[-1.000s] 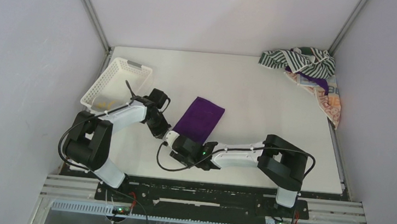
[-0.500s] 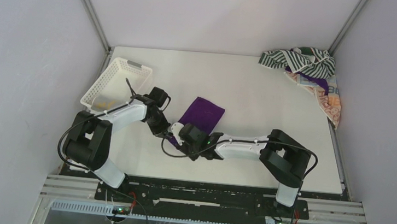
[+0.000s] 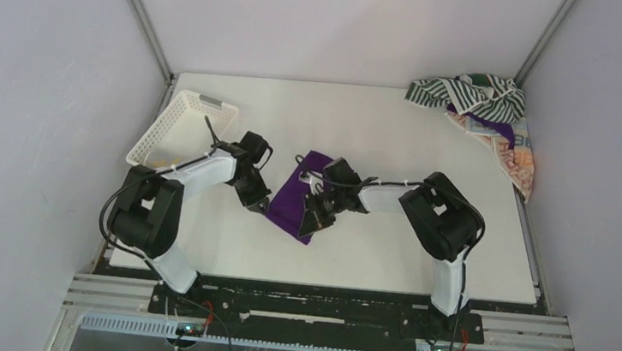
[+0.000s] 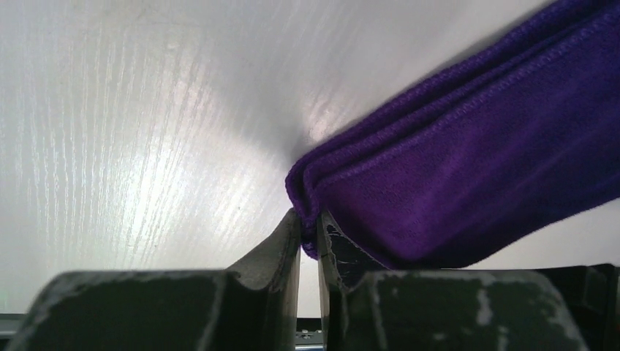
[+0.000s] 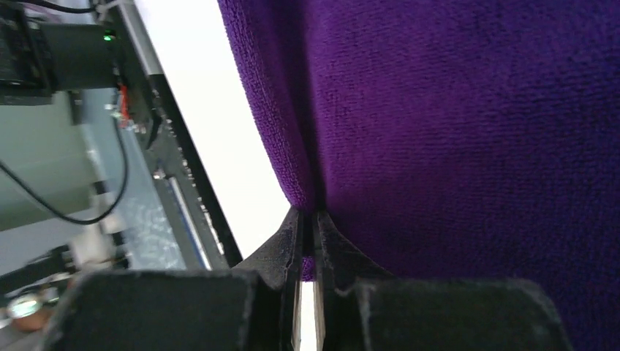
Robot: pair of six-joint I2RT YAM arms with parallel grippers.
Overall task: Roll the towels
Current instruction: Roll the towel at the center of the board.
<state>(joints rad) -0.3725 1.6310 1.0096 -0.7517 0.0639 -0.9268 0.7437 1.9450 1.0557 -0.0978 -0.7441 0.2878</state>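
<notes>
Writing/labels: the print on the orange/beige patterned towel (image 3: 517, 159) is too small to read. No other marking is showing legibly in any view.

Left arm (image 3: 204, 174): it is reaching from its base at 7 o'clock, elbow folded at the left edge of the table (image 3: 404, 245), forearm running toward 2 o'clock. The left gripper (image 3: 259, 200) is pressing down at the 9 o'clock side of the purple towel (image 3: 291, 199). In the wrist view the left gripper (image 4: 308, 220) is drawn narrow, nipping a corner of the purple towel (image 4: 468, 168) where several folded layers are stacking up.

Right arm (image 3: 437, 213): it is rising from 5 o'clock, bending sharply at the elbow, forearm pointing toward 9 o'clock. The right gripper (image 3: 315, 214) is sitting over the towel's 3 o'clock edge. Its wrist view is showing the right gripper (image 5: 308, 221) almost closed, clamping a fold of the purple towel (image 5: 453, 131).

Towel position: the purple one is lying left of table centre, between the two grippers, its long axis running 1 to 7 o'clock.

The green-and-white striped towel (image 3: 469, 93) is lying heaped in the 1 o'clock corner, touching the orange/beige one. A white lattice basket (image 3: 178, 104) is sitting at 10 o'clock.
</notes>
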